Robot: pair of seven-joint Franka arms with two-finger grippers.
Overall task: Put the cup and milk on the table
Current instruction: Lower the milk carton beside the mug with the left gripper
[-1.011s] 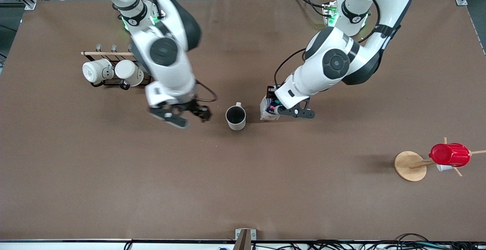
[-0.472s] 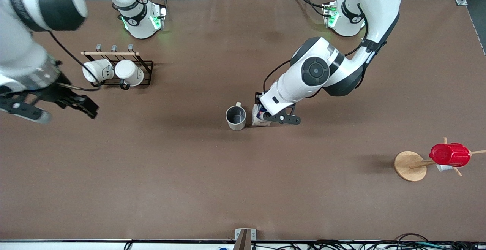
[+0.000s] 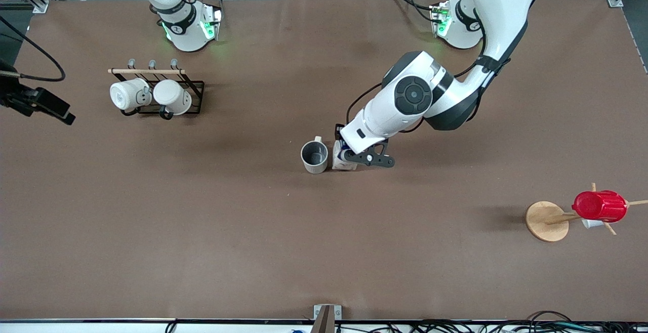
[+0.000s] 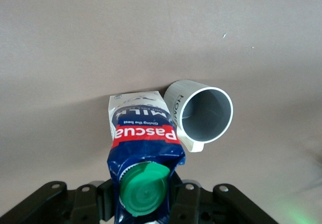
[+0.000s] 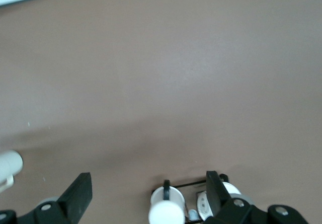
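Left tool (image 3: 349, 155) clamped on milk (image 4: 143, 148) near its cap, carton's base on or just above bench (image 3: 202, 232), beside cup (image 3: 314, 157) at mid-bench, perhaps touching. Risk: tilted carton nudging cup or toppling on release. Legible: "Pascual", "MILK"; cup lettering starts "HOM". Right tool (image 5: 146, 194) spread wide, high off right arm's bench end, still moving away.

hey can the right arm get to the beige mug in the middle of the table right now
Probably yes, though not at once. The right gripper, open, is off at its own end of the table, past the mug rack. Bare table lies between it and the cup; only the held milk crowds its other flank.
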